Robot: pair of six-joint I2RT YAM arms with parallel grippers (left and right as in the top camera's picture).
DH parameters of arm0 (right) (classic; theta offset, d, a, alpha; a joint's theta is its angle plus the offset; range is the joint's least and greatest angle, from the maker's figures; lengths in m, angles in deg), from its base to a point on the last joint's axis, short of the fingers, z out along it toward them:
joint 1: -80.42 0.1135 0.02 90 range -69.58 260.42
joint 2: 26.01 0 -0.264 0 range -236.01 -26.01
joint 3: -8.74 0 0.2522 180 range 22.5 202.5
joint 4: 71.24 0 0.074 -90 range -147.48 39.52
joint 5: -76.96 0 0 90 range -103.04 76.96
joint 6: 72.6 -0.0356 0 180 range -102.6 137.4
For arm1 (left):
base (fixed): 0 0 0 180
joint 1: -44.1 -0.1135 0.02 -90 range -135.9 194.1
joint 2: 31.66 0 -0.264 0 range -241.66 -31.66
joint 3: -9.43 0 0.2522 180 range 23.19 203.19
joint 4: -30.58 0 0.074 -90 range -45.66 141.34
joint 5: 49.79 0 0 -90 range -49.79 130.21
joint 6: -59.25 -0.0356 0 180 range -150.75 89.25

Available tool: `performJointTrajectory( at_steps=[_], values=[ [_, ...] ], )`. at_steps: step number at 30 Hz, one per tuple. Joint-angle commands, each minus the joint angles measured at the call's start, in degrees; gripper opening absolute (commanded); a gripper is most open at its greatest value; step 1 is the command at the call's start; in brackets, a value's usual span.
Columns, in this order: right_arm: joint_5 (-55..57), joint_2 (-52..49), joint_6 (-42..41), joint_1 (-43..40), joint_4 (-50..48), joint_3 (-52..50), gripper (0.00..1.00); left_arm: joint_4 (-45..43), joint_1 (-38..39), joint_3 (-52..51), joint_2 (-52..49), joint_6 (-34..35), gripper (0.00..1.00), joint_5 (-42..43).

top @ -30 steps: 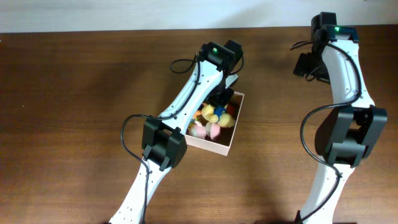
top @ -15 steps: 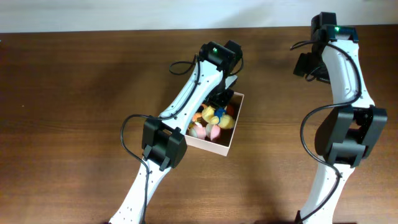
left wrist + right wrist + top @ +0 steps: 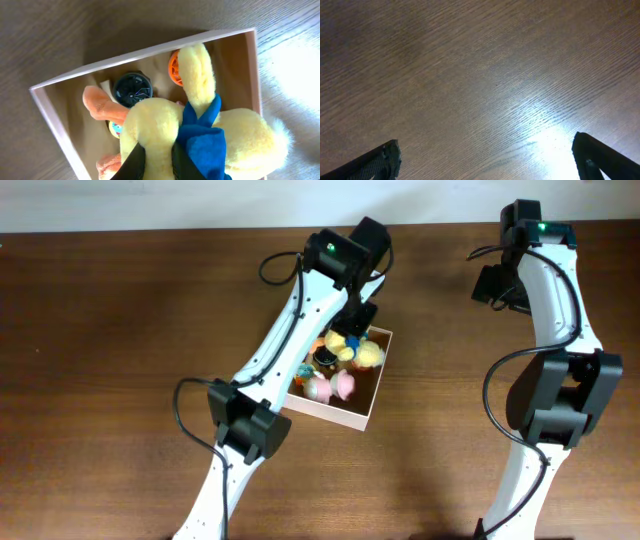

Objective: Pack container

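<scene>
Cut off at the frame edge, the left jaws are clamped on a yellow plush toy (image 3: pixel 155 120) with a blue scarf. It hides much of the container (image 3: pixel 145 50) beneath, white-walled and tan inside, mid-worktop (image 3: pixel 120 330), with half-hidden toys. Well apart, the right jaws gape wide, empty.

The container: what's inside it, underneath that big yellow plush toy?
A black round object, an orange ball and a peach plush show in the container beside the yellow plush toy; whatever lies beneath it is covered.
</scene>
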Motion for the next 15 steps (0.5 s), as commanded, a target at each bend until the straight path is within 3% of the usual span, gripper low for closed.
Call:
performJointTrajectory(
  at_steps=[1,8,15],
  values=[
    [0.1,-0.1,-0.9,-0.2,0.0,0.0,0.99,0.2,-0.3,1.0,2.4,0.7,0.12,-0.4],
    [0.1,-0.1,-0.9,-0.2,0.0,0.0,0.99,0.2,-0.4,0.9,3.1,0.7,0.12,1.4],
    [0.1,-0.1,-0.9,-0.2,0.0,0.0,0.99,0.2,-1.5,-3.4,3.2,0.7,0.09,-3.1]
  ],
)
